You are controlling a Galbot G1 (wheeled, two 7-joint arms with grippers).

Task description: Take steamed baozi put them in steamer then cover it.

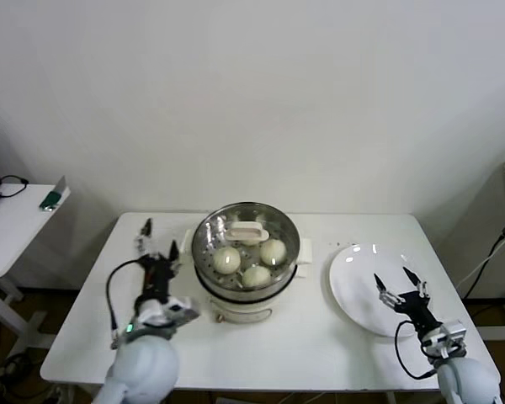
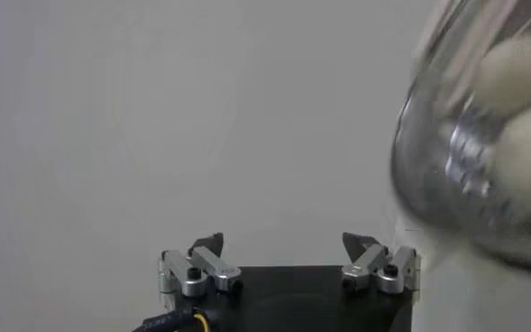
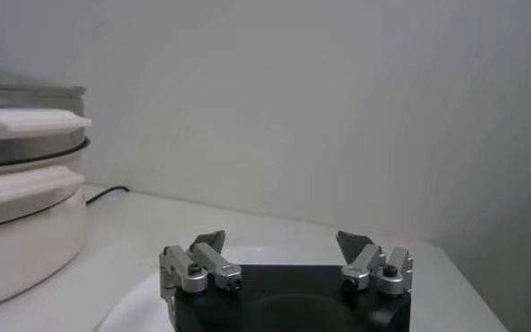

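Right gripper: seen at the near right of the white table, over the near edge of the empty white plate; its fingers are spread wide, nothing is held between them.
Left gripper: seen at the near left, just beside the steamer; its fingers are spread wide and nothing is gripped.
Steamer: set at the table's middle, between the two grippers, on its white base.
Steamed baozi: three are clearly seen inside the steamer, under the lid; a fourth cannot be made out.
Glass lid: laid on top of the steamer, its white handle upward.
Side table: seen far left, well apart, with small items on it.
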